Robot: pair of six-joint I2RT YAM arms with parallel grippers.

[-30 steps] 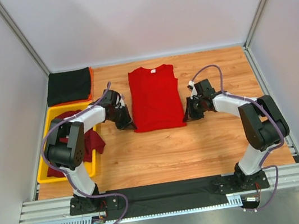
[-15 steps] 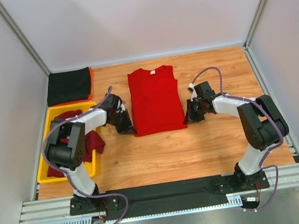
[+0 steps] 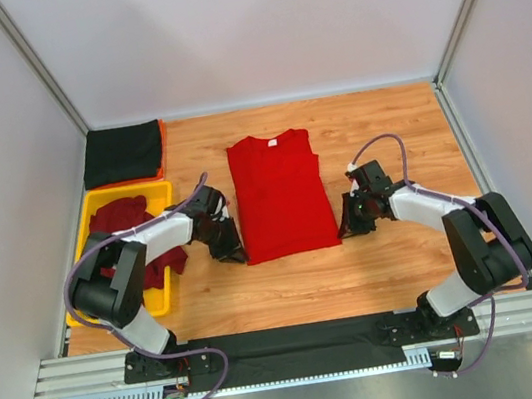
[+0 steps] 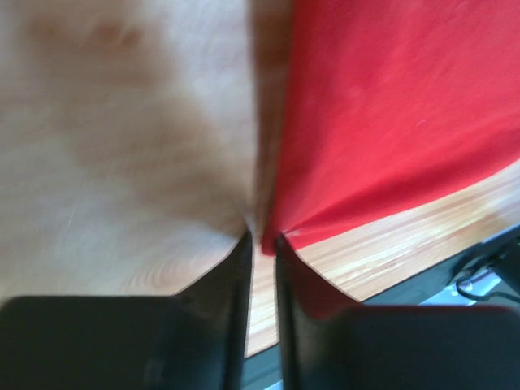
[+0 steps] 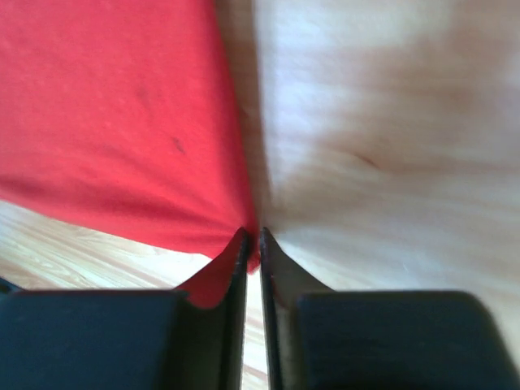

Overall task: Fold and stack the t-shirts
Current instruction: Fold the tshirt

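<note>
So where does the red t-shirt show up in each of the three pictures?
Top external: the red t-shirt lies flat in the middle of the table.
Left wrist: the red t-shirt fills the upper right, its corner in the left gripper.
Right wrist: the red t-shirt fills the upper left, its corner in the right gripper.
Shared landmark: the wooden table beside the shirt's edge.

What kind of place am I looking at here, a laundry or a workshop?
Probably a robotics lab test cell, not a laundry: a wooden table boxed in by plain white panels, the left arm and right arm bolted to a metal rail, holding a red t-shirt.
</note>
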